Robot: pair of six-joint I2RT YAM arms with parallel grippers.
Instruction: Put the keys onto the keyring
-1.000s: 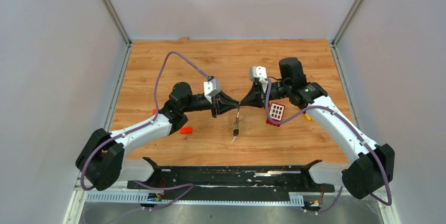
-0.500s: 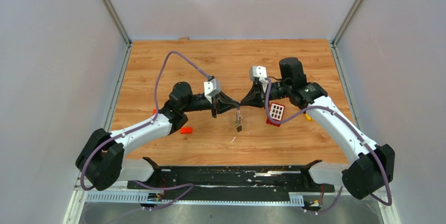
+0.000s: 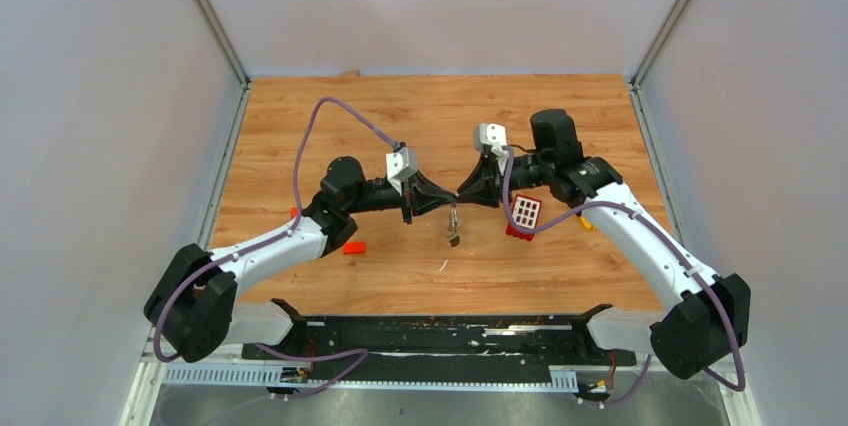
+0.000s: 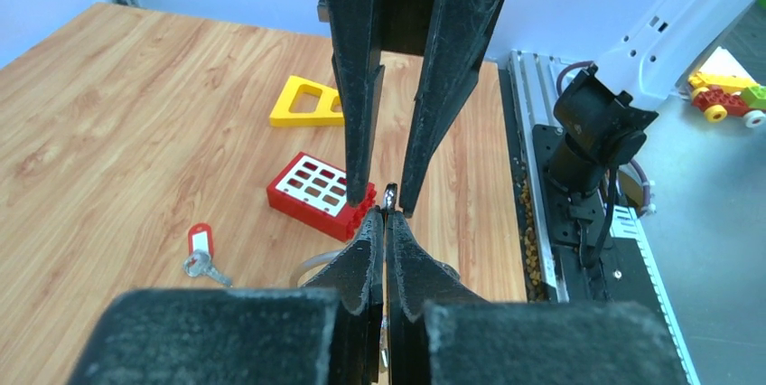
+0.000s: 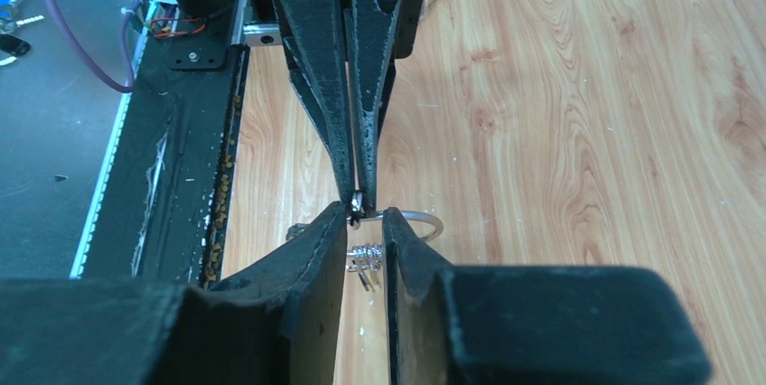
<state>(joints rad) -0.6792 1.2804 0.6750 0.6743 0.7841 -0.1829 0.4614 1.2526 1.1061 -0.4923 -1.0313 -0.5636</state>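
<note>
L jaws clenched on keyring (image 5: pixel 432 218), keys (image 3: pixel 453 234) dangling under it, off the worktop (image 3: pixel 400 106). R jaws slightly released, tip-to-tip w/ L.

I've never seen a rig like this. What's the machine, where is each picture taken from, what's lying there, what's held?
These are two robot arms bolted to a table, each ending in a two-finger gripper. One picture looks down from above; the others come from a camera on each wrist. The left gripper is shut, apparently pinching the keyring, with keys dangling below. The right gripper meets it tip to tip, jaws slightly apart. On the table lie a red block with white squares, a yellow piece, a small red block and a red-headed key.
</note>
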